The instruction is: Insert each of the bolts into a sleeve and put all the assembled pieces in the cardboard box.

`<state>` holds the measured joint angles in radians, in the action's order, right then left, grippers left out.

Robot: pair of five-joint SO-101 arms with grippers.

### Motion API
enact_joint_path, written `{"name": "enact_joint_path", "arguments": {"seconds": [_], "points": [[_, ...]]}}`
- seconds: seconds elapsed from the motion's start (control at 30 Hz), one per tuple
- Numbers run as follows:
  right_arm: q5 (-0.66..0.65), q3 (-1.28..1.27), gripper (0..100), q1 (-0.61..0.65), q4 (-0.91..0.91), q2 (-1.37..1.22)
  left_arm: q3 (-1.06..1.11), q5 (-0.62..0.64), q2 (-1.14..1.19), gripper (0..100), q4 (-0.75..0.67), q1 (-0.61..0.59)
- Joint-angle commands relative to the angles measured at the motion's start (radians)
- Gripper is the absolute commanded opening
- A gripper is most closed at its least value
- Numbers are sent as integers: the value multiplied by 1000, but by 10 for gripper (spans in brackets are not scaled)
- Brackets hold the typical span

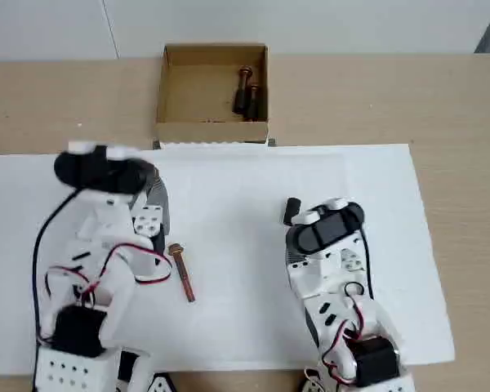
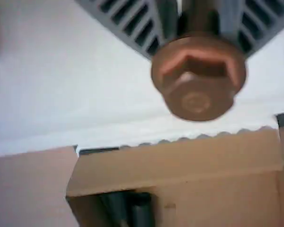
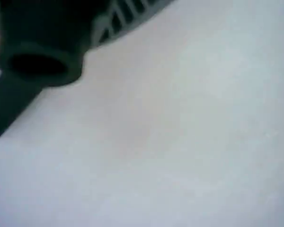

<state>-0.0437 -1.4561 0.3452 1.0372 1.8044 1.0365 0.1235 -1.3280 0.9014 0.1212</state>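
Left fingers (image 2: pixel 128 23) are closed on the bolt (image 2: pixel 199 78), clamping its shank; the hex head sticks out free toward the wrist camera. Right fingers (image 3: pixel 128 19) are closed on a black sleeve (image 3: pixel 38 64), whose open bore is visible and unblocked.

In the high view another bolt is just beside the left arm, on the white sheet (image 1: pixel 229 204); the held one is hidden by the gripper. Another sleeve lies on the sheet at the right arm's tip; the held one is hidden by the gripper. The two held parts are well apart.

The cardboard box (image 1: pixel 212 131) stands on the desk (image 1: pixel 65 98) at the sheet's far edge, with two assembled pieces (image 1: pixel 247 91) lying inside, right side.

Step in hand, as judged: mating bolt and sleeve; both are gripped but not yet joined. The next move calls for bringing the arms together, lining the shank tip up with the bore on one axis, and pushing in without tilt. Then the piece goes to the box.
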Motion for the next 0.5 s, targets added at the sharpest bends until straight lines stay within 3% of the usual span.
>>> {"name": "enact_joint_path", "arguments": {"seconds": [0.0,0.27,0.47], "points": [[-35,-28,3,76,-93,8,56,58,-117,6,-87,8],[-35,-138,3,245,-311,8,154,321,-288,6,-155,124],[-37,-175,3,298,-414,8,242,350,-370,6,-157,176]]}}
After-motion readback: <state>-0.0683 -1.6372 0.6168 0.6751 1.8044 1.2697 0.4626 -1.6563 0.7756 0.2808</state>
